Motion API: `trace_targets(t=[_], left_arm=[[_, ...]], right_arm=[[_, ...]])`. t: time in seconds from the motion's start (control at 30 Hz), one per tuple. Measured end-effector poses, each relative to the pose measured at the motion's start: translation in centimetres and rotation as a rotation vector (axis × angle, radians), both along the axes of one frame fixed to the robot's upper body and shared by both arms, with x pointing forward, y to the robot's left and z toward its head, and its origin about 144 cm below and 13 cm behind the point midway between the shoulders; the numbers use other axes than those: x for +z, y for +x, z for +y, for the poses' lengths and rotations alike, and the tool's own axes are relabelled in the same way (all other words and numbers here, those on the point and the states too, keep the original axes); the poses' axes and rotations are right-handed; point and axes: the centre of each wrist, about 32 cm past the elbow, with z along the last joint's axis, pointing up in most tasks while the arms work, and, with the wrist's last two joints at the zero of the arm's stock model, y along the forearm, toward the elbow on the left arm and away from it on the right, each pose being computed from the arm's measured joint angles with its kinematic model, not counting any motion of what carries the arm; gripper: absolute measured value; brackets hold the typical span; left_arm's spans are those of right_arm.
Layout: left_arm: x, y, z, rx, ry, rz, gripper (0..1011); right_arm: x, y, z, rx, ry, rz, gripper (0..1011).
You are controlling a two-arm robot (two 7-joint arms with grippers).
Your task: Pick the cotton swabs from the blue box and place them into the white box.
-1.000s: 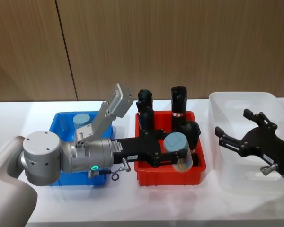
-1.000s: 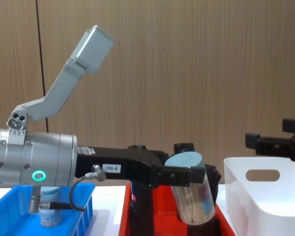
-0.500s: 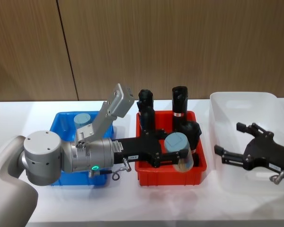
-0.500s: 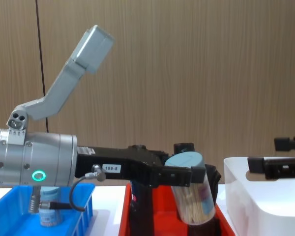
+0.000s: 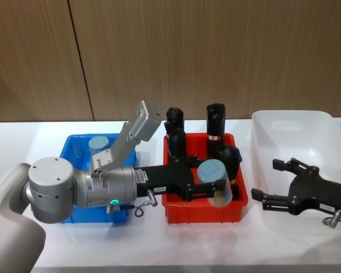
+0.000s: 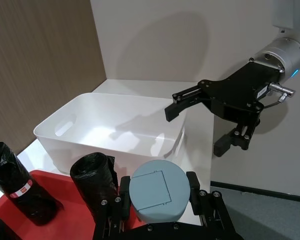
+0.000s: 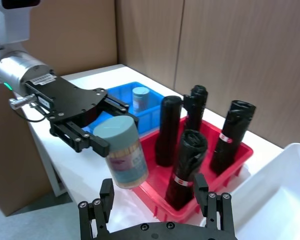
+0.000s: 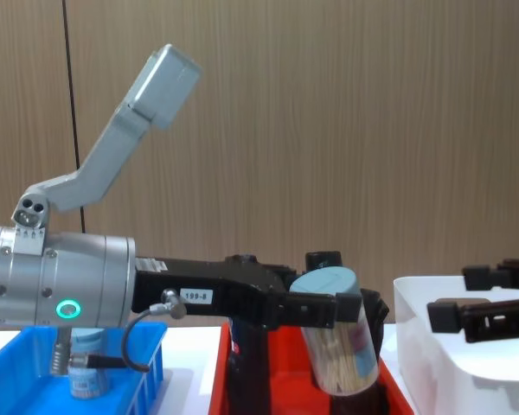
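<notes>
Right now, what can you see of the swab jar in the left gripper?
Clear plastic cylinder jar, packed with white-tipped swab sticks, printed label on its side. Pale blue round lid with a square flap outline. The left gripper is shut on it just below the lid, a finger on each side. It hangs tilted over the red crate near the black rolls; nothing else visibly touches it.

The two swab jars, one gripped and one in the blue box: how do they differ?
The gripped jar is tilted; the boxed jar stands upright. The gripped jar hangs lifted in the left end effector; the boxed jar rests in the blue box. Both have pale blue lids.
</notes>
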Motion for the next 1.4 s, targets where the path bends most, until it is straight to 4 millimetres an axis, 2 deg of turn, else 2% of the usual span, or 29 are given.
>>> trace_targets(t=[0.8, 1.4], left_arm=[[0.0, 0.0, 0.0, 0.0, 0.0, 0.0, 670], [0.0, 0.0, 0.0, 0.0, 0.0, 0.0, 670]], right_arm=[[-1.2, 1.8, 3.0, 0.127, 0.018, 0.055, 1002], [-2.1, 2.3, 4.0, 0.094, 0.014, 0.048, 1002]])
